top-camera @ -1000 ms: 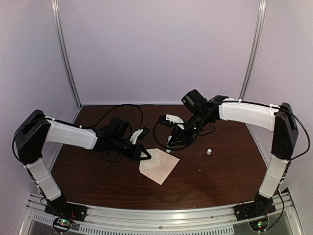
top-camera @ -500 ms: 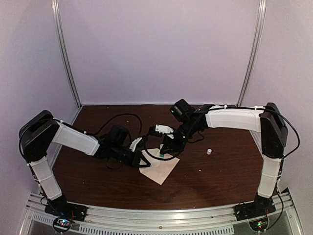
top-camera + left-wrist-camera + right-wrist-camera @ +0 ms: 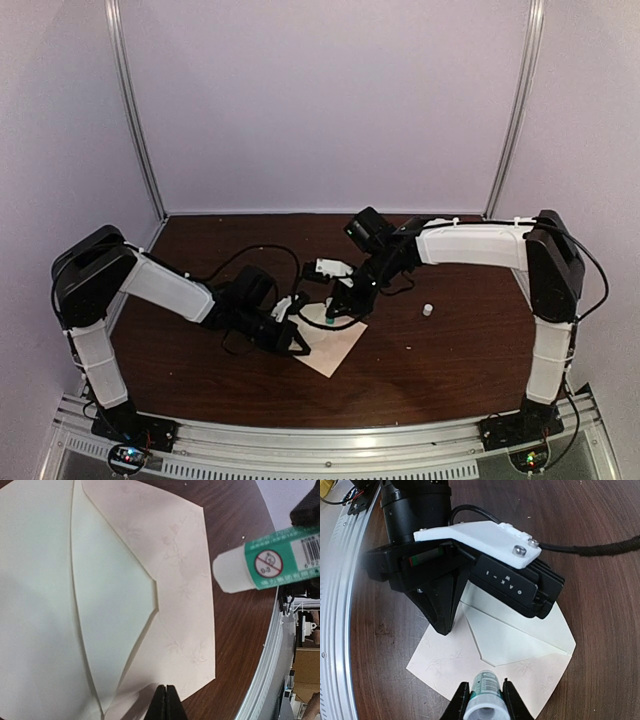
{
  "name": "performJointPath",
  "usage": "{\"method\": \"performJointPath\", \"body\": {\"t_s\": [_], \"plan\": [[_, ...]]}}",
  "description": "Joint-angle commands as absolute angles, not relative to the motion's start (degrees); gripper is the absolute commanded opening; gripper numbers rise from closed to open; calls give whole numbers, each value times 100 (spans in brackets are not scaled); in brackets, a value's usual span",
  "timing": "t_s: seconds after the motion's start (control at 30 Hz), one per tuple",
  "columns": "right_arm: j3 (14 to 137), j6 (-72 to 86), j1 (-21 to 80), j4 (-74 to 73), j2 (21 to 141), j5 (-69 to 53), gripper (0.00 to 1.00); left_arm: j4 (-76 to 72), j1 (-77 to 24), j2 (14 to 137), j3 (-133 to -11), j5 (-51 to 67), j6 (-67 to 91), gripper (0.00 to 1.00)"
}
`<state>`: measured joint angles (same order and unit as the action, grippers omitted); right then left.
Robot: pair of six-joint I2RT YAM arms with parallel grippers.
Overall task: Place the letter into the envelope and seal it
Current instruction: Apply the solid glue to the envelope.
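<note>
Envelope (image 3: 335, 350) is laid flat on the table (image 3: 450, 350) at mid-centre, skewed to the edges. Its long axis runs away from the left gripper (image 3: 165, 703), which is closed and tipped on a short end. The flap tip points away from a glue stick (image 3: 484, 696) clamped in the right gripper (image 3: 484, 706).

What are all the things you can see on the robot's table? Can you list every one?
Envelope: 1, cream, flat on the middle of the table.
Glue stick: 1, green and white, held just above the envelope.
Small white piece: 1, white, on the table to the right of the envelope.
Table: 1, dark brown wood.
Cables: a few, black, looping above the table.
Left tool: 1, black, shut, tip on the envelope's edge.
Right tool: 1, black, shut on the glue stick.
</note>
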<state>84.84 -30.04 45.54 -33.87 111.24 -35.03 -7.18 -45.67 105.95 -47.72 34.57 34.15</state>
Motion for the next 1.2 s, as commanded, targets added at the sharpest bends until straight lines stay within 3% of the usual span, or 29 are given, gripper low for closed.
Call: {"method": "performJointPath", "body": {"t_s": [0.0, 1.17], "plan": [[8356, -2941, 4582, -3317, 11261, -3579, 0, -571, -4570, 10719, -4926, 3224, 3321, 0], [8336, -2911, 4860, -3164, 11635, -2704, 0, -657, -4570, 11008, -4941, 3340, 3311, 0]]}}
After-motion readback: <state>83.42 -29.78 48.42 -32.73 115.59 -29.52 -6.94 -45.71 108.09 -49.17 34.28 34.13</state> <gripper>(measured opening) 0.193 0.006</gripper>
